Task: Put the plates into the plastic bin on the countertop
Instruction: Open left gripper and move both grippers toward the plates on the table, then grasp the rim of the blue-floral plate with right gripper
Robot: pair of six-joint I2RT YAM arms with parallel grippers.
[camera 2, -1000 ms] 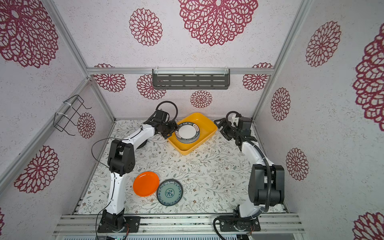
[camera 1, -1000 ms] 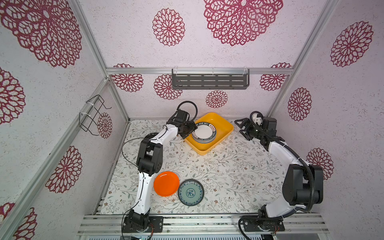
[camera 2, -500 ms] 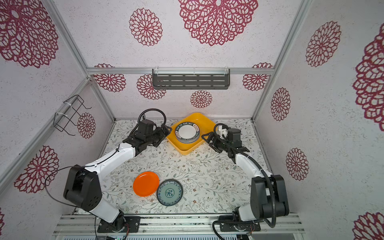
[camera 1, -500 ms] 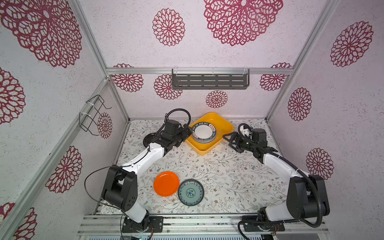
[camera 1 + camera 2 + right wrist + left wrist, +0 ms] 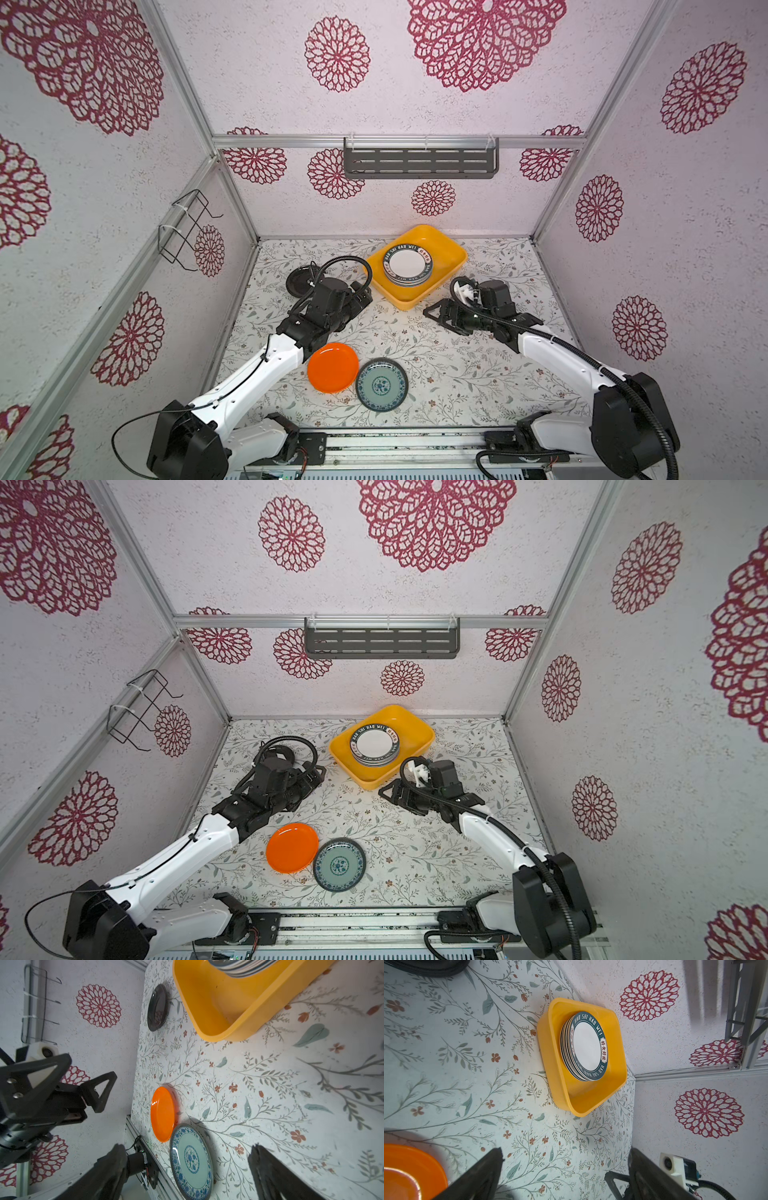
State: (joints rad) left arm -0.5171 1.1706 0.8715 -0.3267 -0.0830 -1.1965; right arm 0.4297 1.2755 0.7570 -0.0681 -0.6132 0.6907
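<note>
Plates (image 5: pixel 408 266) fill a neat stack while both arms hang empty. We see the left gripper (image 5: pixel 362 297) with jaws spread wide on nothing, aimed toward the yellow bin (image 5: pixel 446 251) just beyond it. The right gripper (image 5: pixel 439 318), equally wide and empty, hovers near the bin's nearest corner, facing across the countertop (image 5: pixel 457 365) toward the left arm. The stack lies flat and face up inside the bin, nested, we judge, to leave room for the rest. Being round, the plates have no long axis; the bin's runs skewed to the walls, from the left arm's side toward the far right corner. Farther out, a black plate (image 5: pixel 300 280) lies flat beside the left arm. An orange plate (image 5: pixel 333 368) and a teal plate (image 5: pixel 382 384) sit touching near the front edge, apparently next to be collected.
</note>
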